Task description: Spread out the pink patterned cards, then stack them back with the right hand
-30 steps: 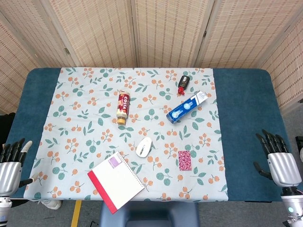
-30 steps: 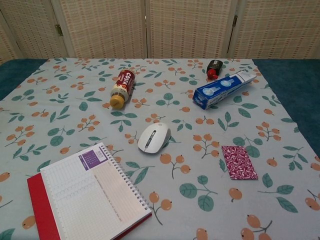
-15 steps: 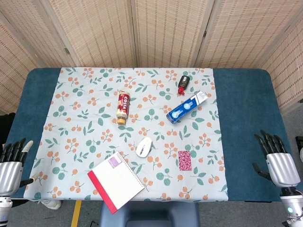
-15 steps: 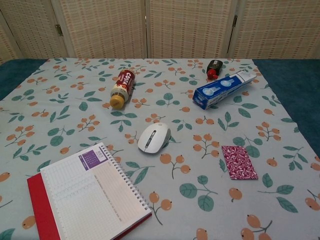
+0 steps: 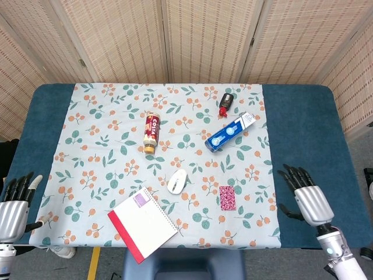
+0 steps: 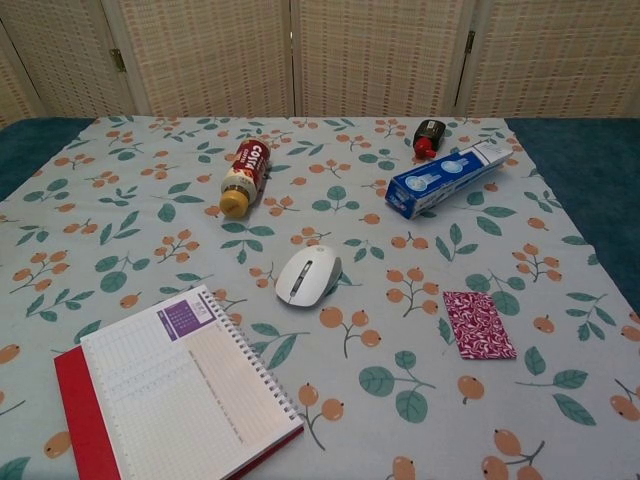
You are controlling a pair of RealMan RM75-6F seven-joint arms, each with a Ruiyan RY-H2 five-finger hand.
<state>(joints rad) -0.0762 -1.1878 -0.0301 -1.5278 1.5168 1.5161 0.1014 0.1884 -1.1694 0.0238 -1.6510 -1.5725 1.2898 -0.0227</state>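
One neat stack of pink patterned cards [image 5: 227, 197] lies on the floral tablecloth [image 5: 105, 125], just right of the white mouse [image 5: 177, 181]. We judge the cards thin, light and slick, best fanned by pressing fingertips on the top face. Our right hand [image 5: 308, 198] hovers empty, fingers apart, well to the stack's right over the blue table edge.

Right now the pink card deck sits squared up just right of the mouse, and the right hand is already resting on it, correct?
Not quite. The pink card deck does lie squared up just right of the mouse, but the right hand is not on it. The head view shows that hand open, off to the deck's right near the cloth's edge, touching nothing.
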